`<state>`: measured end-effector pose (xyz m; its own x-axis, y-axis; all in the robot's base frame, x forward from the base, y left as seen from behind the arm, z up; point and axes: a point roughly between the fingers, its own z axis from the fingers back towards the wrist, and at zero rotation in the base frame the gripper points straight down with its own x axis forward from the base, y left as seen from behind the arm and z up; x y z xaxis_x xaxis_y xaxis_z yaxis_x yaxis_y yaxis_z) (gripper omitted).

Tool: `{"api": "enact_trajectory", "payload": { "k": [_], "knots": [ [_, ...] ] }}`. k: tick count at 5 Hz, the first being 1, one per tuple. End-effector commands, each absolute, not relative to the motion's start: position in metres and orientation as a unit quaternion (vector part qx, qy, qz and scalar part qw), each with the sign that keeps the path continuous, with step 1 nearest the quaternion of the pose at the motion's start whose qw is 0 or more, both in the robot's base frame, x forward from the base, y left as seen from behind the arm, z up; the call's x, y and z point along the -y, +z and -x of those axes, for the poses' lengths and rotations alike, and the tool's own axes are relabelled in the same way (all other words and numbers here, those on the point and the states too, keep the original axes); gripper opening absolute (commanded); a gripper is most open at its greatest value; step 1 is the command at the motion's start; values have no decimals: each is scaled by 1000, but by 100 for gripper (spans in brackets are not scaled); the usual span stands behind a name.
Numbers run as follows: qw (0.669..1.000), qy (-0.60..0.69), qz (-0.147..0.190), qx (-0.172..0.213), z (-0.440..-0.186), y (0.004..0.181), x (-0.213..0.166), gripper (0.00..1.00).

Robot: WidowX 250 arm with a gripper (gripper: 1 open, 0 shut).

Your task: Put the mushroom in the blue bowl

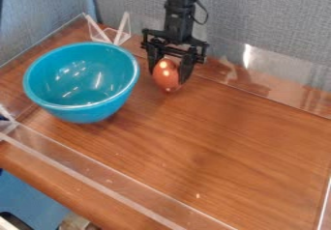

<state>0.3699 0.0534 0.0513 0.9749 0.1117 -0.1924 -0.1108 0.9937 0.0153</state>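
Note:
The mushroom [167, 75], with its glossy orange-brown cap, hangs between the black fingers of my gripper [169, 77] near the back of the wooden table. The gripper is shut on it and holds it slightly above the tabletop. My arm rises straight up behind it. The blue bowl [81, 80] stands at the left of the table, upright, with nothing inside. The gripper is to the right of the bowl's rim, apart from it.
The wooden tabletop [207, 147] is fenced by a low clear plastic wall [278, 65] on all sides. White rods [110, 29] lean at the back left corner, behind the bowl. A grey fabric panel forms the backdrop.

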Motion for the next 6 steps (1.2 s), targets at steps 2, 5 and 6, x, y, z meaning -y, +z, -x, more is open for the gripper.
{"api": "enact_trajectory", "payload": {
  "k": [2,5,6],
  "knots": [
    [996,66,-8,-65,-382,69,-64,0],
    [997,55,0,-52,-380,86,-62,0],
    [998,50,4,-45,-378,95,-61,0]
  ]
}}
